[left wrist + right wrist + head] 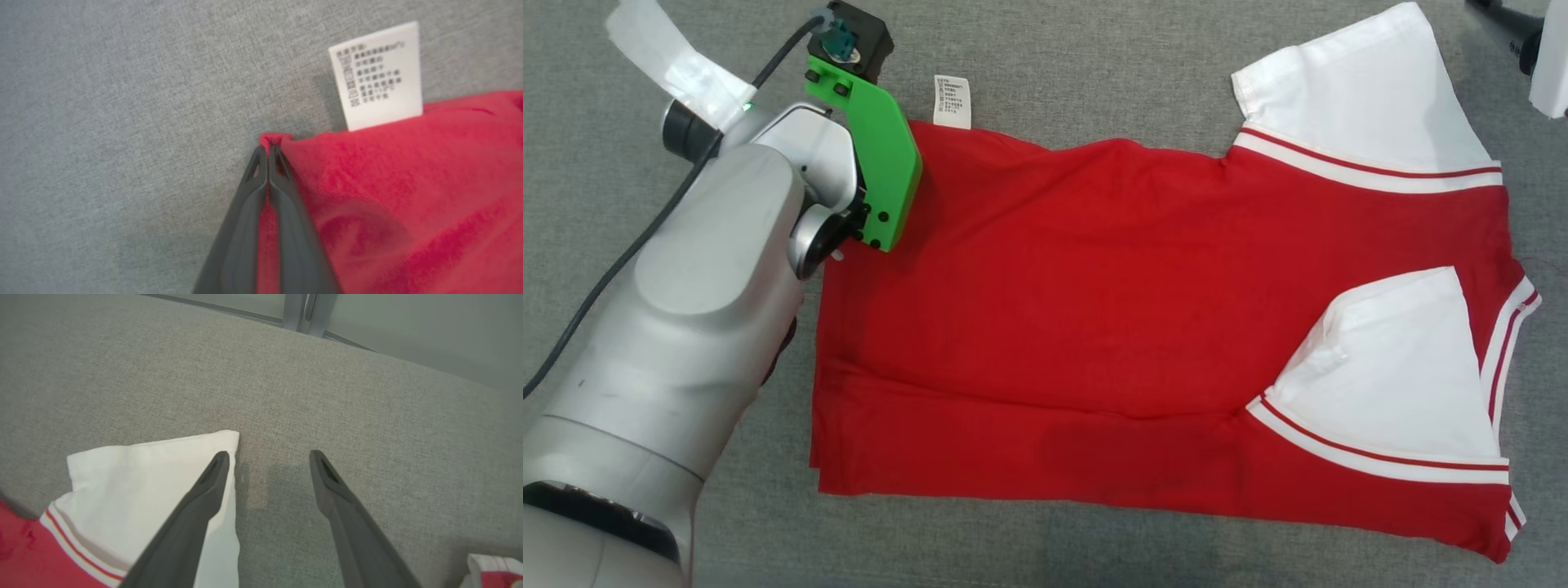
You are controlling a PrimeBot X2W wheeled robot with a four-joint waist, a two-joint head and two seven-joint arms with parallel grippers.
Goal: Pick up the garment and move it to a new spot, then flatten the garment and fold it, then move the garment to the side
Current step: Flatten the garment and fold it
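The garment (1094, 327) is a red shirt with white sleeves, lying spread and partly folded on the grey cloth surface. A white care label (952, 102) sticks out at its far left corner. In the left wrist view my left gripper (269, 152) is shut on that red corner of the garment (408, 204), just beside the label (378, 77). In the head view my left arm's green bracket (882, 163) covers the fingers. My right gripper (269, 457) is open above the surface, its left finger over the edge of the far white sleeve (143, 486).
The grey fabric surface (1094, 73) stretches around the garment on all sides. Part of my right arm (1547, 65) shows at the head view's top right. A pale wall and metal frame (302, 314) run along the surface's far edge in the right wrist view.
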